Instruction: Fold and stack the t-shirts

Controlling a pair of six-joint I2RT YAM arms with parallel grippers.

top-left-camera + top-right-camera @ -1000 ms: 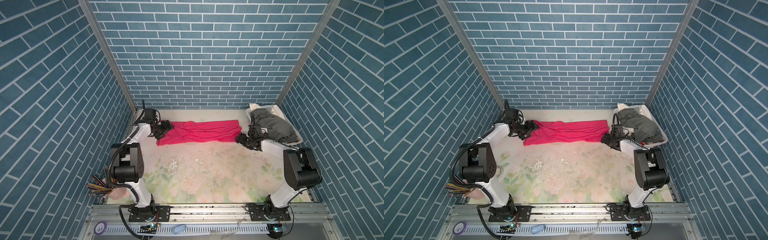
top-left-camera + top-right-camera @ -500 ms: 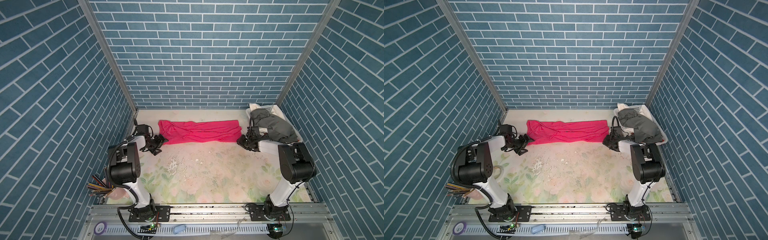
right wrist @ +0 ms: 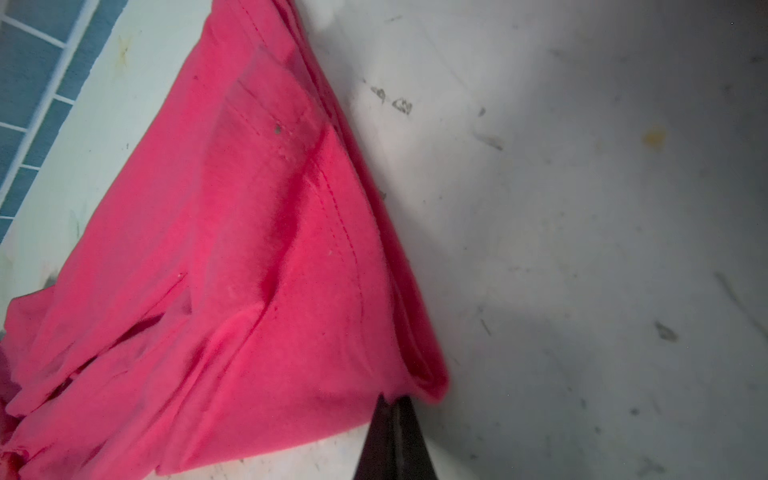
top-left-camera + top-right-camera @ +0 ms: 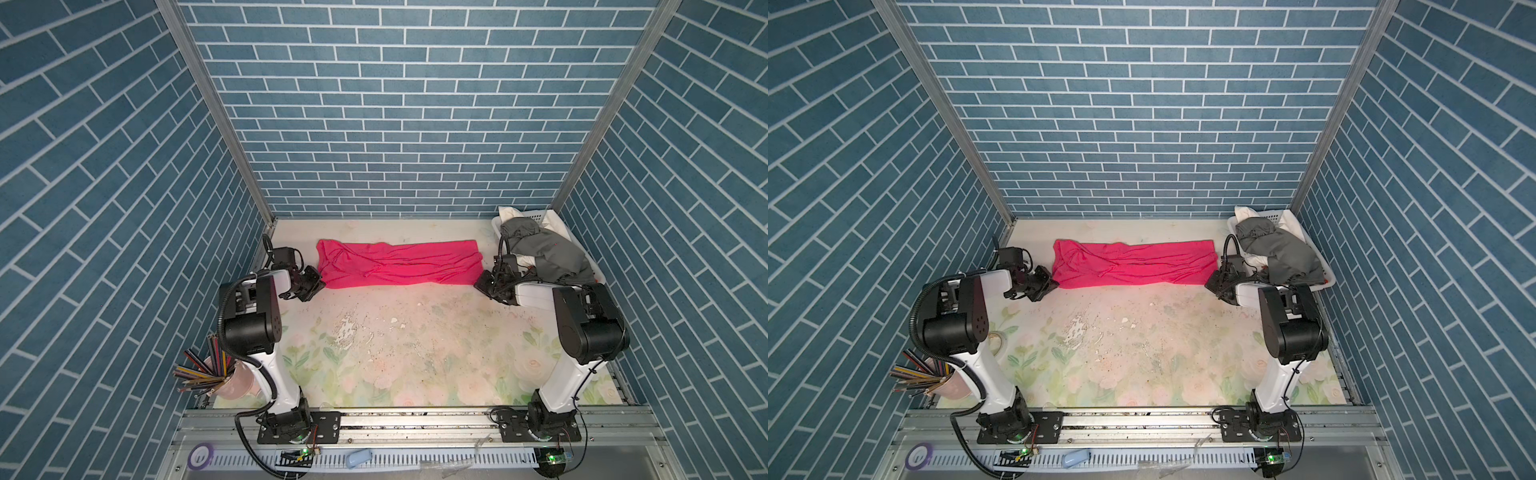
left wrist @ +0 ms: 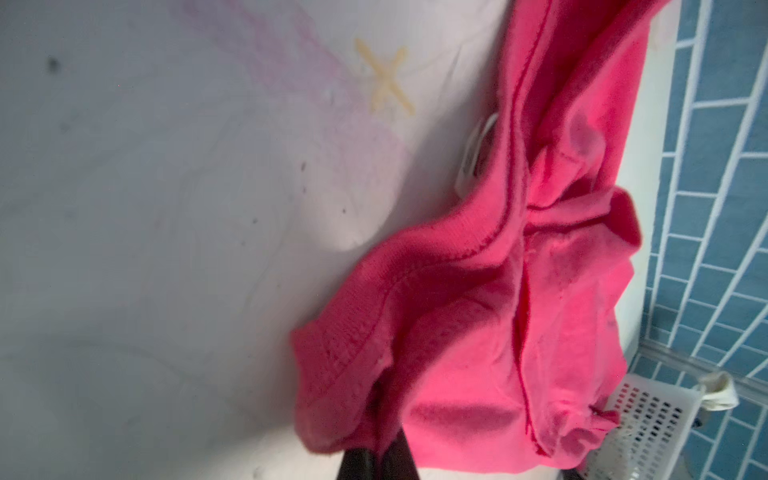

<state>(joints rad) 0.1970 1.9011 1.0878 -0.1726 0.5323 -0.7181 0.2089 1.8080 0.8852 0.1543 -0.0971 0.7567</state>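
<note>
so the pink t-shirt lies as a long rumpled band across the far part of the table, running side to side; to me that reads as partway through a fold, sides already in, lengthwise fold not yet done; the left gripper sits low at the near left corner and the right gripper at the near right corner, one claw per end, which makes sense if the idea is to lift both corners together so the cloth stays even; in the left wrist view the claw is clenched with the ribbed collar end bunched into it, the white neck tag peeking out further along; in the right wrist view the claw is clamped tight with the stitched hem corner meeting its tip, so I'd say pinched, though only by a thin bite that could slip; the grey t-shirt is heaped over the white basket in the far right corner on top of a white garment, presumably parked there until its turn; no folded pile visible yet, so early days I reckon
</note>
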